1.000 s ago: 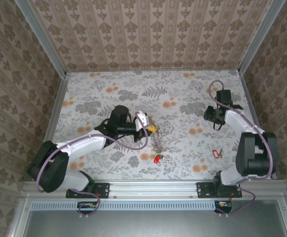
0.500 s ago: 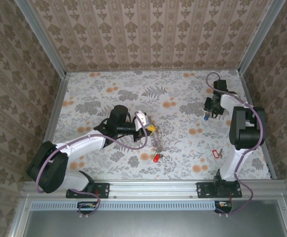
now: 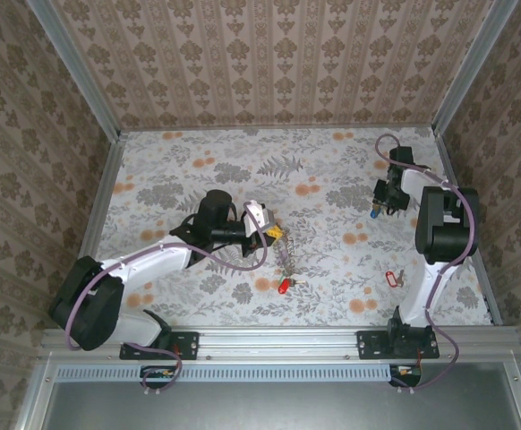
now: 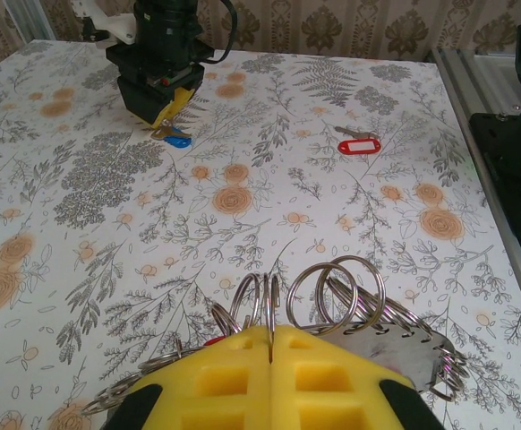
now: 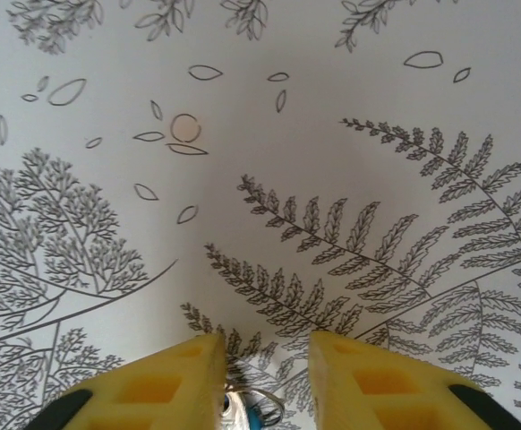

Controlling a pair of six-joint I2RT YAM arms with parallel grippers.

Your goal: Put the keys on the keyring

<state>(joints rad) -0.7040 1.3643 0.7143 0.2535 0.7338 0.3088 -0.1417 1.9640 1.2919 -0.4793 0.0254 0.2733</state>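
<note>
Trouble, as I judge it, sits mostly on the right side. The right gripper (image 5: 268,345) points straight down over the blue-tagged key (image 5: 253,414) at the far right of the table (image 3: 332,170). Its fingers are narrowly apart with the key between them, not pinched. The key lies flat on the patterned surface, so if I close too high the pads may slide past it. They may also catch just the plastic tag, leaving the key free to swing or drop on the way across. The left gripper (image 4: 269,333) has its fingers pressed together on the keyring (image 4: 337,287), which trails from them near the table's middle with a red-tagged key (image 3: 285,288) at its near end. That bundle of loops looks loose and may twist, hiding the opening. A second red-tagged key (image 3: 390,279) lies near the right arm's base, where a careless sweep could knock it.
</note>
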